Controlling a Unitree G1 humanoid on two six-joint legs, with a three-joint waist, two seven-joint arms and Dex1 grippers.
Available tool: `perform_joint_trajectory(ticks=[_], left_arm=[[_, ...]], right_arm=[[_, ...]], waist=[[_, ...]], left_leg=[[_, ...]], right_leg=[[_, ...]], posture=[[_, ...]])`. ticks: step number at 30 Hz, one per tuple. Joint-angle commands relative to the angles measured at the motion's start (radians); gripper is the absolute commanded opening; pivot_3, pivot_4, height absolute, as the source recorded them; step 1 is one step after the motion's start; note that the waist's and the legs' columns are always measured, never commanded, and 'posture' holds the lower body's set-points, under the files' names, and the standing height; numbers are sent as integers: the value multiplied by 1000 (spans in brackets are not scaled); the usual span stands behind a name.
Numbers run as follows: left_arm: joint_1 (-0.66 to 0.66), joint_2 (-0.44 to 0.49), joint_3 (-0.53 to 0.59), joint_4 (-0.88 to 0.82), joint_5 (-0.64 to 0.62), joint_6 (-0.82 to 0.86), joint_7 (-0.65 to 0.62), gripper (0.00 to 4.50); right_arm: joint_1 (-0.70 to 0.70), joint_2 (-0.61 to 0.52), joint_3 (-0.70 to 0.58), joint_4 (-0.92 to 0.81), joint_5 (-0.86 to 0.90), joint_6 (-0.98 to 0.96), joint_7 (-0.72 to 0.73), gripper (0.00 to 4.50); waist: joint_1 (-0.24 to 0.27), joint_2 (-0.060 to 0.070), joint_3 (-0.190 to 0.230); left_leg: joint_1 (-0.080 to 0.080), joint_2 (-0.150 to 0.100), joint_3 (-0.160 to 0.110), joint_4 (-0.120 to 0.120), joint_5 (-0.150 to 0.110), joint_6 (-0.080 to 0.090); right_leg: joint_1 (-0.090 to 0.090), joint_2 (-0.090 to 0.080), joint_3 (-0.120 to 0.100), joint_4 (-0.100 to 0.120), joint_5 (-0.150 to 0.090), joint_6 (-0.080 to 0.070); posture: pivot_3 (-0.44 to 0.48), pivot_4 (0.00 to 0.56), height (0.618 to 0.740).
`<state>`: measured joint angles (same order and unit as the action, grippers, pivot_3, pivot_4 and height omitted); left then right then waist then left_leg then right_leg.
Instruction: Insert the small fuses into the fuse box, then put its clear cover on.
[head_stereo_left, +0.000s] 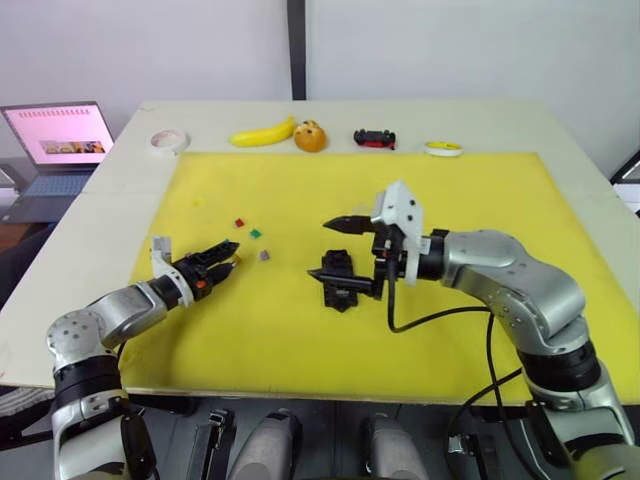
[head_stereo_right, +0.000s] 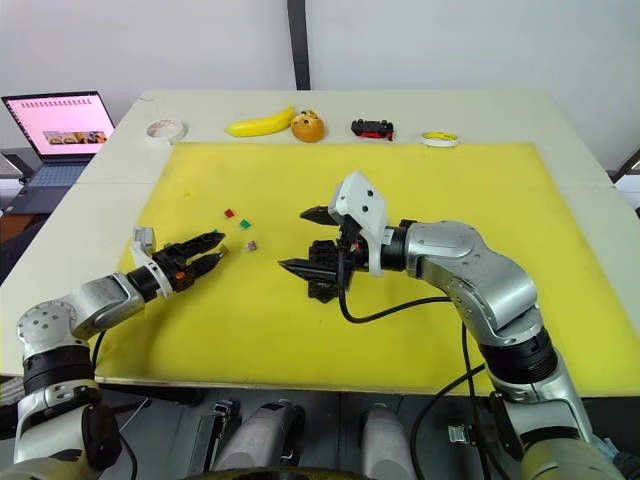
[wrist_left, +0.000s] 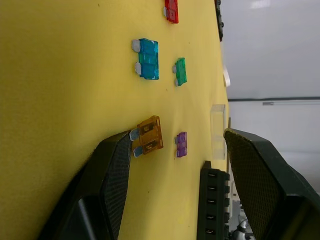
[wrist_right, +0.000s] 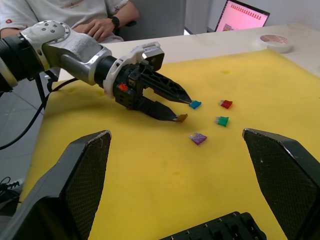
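While the left gripper (wrist_right: 175, 107) is lowered onto the yellow mat (head_stereo_left: 300, 340) with its two black fingers spread, a small orange-brown plastic fuse (wrist_left: 149, 135) is seen touching one fingertip, and a small blue plastic fuse (wrist_right: 195, 104) just beside the other. Small red (wrist_right: 226, 104), green (wrist_right: 221, 120) and purple (wrist_right: 198, 138) plastic fuses are scattered close beyond, apart from one another. To their right, the black rectangular slotted fuse box (head_stereo_left: 339, 279) is placed near the mat's middle. The right gripper (head_stereo_right: 309, 240) is held spread wide above it, touching nothing. A small clear plastic cover (wrist_left: 217, 131) is seen beyond the fuses. Bare mat is left open nearer the robot and toward the right edge.
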<state>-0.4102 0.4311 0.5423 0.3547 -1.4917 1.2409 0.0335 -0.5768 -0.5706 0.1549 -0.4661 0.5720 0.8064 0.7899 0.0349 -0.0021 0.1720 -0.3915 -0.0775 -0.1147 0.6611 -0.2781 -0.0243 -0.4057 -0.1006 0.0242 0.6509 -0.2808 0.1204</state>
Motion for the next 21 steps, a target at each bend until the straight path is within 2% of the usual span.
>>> perform_joint_trajectory(ticks=[1, 4, 8, 19, 21], left_arm=[[29, -11, -19, 36, 50, 9, -6, 3099], [43, -17, -20, 29, 63, 8, -25, 3099], [47, -16, -19, 30, 82, 8, -46, 1793], [35, -10, 0, 51, 126, 19, -73, 1793], [38, -11, 1, 52, 131, 20, -77, 1240]], right_arm=[[-13, -8, -7, -21, 2, -12, 9, 4500], [-10, -9, -7, -25, 1, -12, 11, 4500], [0, -13, -2, -38, 1, -9, 14, 4500], [5, -16, 1, -42, 1, -9, 13, 4500], [5, -16, 1, -42, 1, -9, 11, 4500]], waist=[[-2, 0, 0], [-3, 0, 0], [-9, 0, 0], [-22, 0, 0], [-23, 0, 0]], left_leg=[[0, 0, 0, 0, 0, 0], [0, 0, 0, 0, 0, 0], [0, 0, 0, 0, 0, 1], [0, 0, 0, -3, 0, 0], [0, 0, 0, -3, 0, 0]], right_leg=[[0, 0, 0, 0, 0, 0], [0, 0, 0, 0, 0, 0], [0, 0, 0, 0, 0, 0], [0, 0, 0, 0, 0, 0], [0, 0, 0, 0, 0, 0]], posture=[[0, 150, 740], [0, 150, 740], [0, 150, 740], [0, 150, 740], [0, 150, 740]])
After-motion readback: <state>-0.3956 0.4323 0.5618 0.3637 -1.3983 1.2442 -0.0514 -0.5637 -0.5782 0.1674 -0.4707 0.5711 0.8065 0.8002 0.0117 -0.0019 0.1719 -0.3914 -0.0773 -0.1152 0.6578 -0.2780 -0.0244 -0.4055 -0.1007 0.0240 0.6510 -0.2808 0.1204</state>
